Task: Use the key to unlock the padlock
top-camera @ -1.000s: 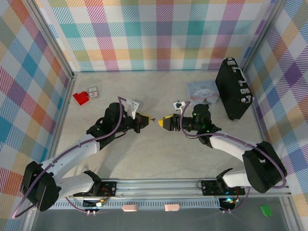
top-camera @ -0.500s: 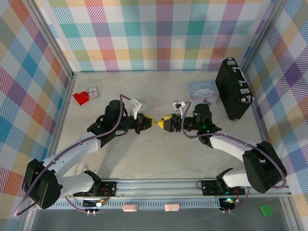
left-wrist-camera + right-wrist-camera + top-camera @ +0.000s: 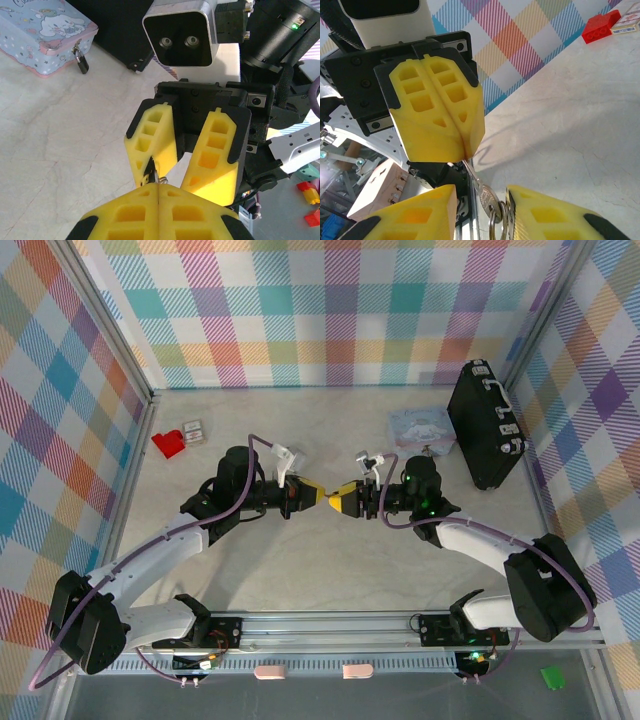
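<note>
The bench [image 3: 300, 570] carries a black briefcase [image 3: 485, 435] at its far right, with a pastel cartoon tin [image 3: 420, 426] just beside it on the left. Mid-bench, the left gripper [image 3: 312, 494] and the right gripper [image 3: 338, 502] meet tip to tip. The padlock [image 3: 80, 57] hangs at the tin's front clasp, well apart from both. Smallest is the key [image 3: 479, 186]: the left gripper is clamped together on one end of it, while the right gripper's fingers stand apart on either side of its ringed end.
</note>
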Motion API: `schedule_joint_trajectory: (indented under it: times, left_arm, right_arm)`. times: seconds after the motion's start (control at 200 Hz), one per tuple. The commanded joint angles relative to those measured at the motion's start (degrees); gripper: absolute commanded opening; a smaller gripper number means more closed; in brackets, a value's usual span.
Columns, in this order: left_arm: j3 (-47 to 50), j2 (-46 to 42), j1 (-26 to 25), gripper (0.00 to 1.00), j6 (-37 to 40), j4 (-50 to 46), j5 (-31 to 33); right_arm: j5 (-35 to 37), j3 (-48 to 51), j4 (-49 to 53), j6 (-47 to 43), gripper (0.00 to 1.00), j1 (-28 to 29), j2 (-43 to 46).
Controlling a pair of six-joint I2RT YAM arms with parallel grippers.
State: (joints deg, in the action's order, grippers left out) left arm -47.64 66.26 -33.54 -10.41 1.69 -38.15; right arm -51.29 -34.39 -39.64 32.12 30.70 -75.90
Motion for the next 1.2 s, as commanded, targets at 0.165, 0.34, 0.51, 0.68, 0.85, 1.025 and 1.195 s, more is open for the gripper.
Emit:
schedule_joint_trajectory:
  times: [0.165,0.34,0.51,0.68,0.85,1.025,1.195]
  left_arm:
    - [-1.4,-0.2,0.7,0.0,1.1,1.1,-1.3]
    - [-1.2,-0.3,0.8,0.0,1.1,1.1,-0.9]
    - [-1.1,-0.5,0.8,0.0,1.1,1.2,-0.5]
    - [-1.1,-0.3,0.8,0.01,1.4,0.5,1.5]
    - [0.0,-1.9,1.5,0.39,-0.1,1.7,5.6]
    - [1.1,-1.8,2.7,0.52,-7.0,7.4,9.4]
    - [-1.2,6.7,2.6,0.55,-16.1,12.8,13.7]
  right_arm:
    - [-1.7,1.4,-1.8,-1.7,0.21,-0.2,1.0]
    - [-1.3,1.6,-1.5,-2.1,0.11,-0.2,1.3]
    - [-0.6,1.5,-0.9,-1.8,0.03,-0.1,2.0]
    - [2.7,0.6,5.1,-2.5,0.0,-0.2,4.1]
    - [13.3,-2.3,20.4,-6.2,0.0,-0.3,7.9]
    - [35.7,-8.1,47.2,-10.1,0.0,-0.6,16.2]
    - [53.6,-11.5,63.6,-8.4,0.0,-0.5,26.3]
